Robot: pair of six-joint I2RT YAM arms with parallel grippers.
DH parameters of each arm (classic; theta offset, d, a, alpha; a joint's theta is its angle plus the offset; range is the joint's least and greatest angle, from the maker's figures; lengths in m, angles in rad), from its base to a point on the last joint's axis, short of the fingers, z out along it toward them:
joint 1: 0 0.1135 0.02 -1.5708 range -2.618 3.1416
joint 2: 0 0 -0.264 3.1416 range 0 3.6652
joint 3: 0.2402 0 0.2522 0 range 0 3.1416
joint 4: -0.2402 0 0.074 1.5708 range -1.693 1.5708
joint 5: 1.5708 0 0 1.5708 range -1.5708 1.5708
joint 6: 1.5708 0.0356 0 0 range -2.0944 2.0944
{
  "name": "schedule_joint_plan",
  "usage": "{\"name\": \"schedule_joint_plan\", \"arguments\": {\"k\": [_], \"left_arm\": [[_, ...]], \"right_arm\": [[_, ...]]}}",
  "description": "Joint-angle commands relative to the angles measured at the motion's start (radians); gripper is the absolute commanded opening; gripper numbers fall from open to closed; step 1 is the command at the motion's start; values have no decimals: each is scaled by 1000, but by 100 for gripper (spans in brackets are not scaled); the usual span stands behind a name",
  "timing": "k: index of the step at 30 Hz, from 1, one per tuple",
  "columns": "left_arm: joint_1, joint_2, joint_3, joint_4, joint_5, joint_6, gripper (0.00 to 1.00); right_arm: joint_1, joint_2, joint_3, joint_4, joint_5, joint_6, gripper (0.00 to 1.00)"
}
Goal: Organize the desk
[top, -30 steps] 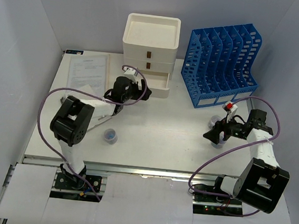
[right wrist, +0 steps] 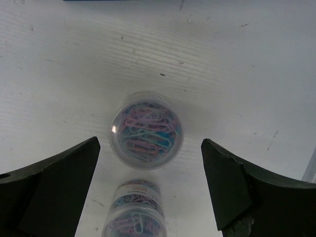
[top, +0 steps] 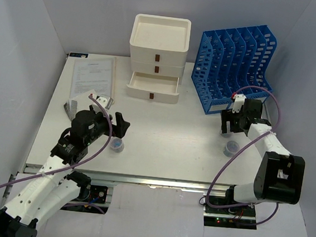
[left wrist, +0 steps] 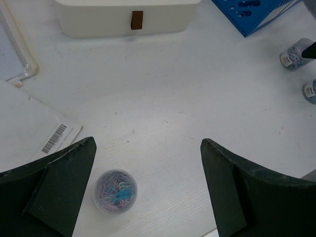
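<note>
Just behind the front rail (top: 157, 181), the left hand (left wrist: 148, 148) hangs high over the white counter (top: 171, 153), jaws wide apart and empty. A clip tub (left wrist: 115, 191) stands close by one finger, so the hand looks set for a pick but is not centred on it.

To the right, the right hand (right wrist: 149, 142) is also spread and holds nothing. It is poised straight above a second tub (right wrist: 146, 129), with a third tub (right wrist: 133, 217) just beside that one. These loose tubs are probably what is left to tidy.

Further back, the drawer box (top: 159, 46) has its bottom drawer (top: 152, 88) pulled out, likely to take them. The blue rack (top: 233, 64) stands beside it, and papers (top: 93, 77) lie at the far left.

The counter is matte and lightly scuffed. It fills a booth with plain pale walls (top: 73, 9).
</note>
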Motion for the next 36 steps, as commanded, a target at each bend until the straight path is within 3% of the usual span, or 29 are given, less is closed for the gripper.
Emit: {"name": "schedule_joint_plan", "arguments": {"k": [1, 7, 10, 15, 19, 23, 27, 31, 36], "left_arm": [[3, -24, -11, -16, -46, 6, 98], [4, -32, -7, -22, -49, 10, 98], [4, -45, -9, -20, -49, 9, 98], [4, -48, -7, -21, -49, 6, 98], [4, -52, -9, -21, -48, 1, 98], [4, -59, -11, -20, -48, -7, 98], [4, -60, -12, -28, -49, -32, 98], [4, -62, -10, -63, -67, -114, 98], [5, -84, -15, -135, -66, -299, 98]], "right_arm": [[5, 43, 45, 50, -81, -9, 90], [5, 95, 38, 68, -51, -4, 95], [6, 84, 26, 77, -43, -6, 70], [17, 29, 5, 88, -59, -62, 39], [66, 2, 43, -13, -246, -182, 23], [175, 26, 159, -220, -442, -362, 16], [363, 94, 326, -311, -475, -441, 8], [500, 199, 518, -218, -391, -372, 8], [547, 467, 883, -60, -226, -109, 9]]}}
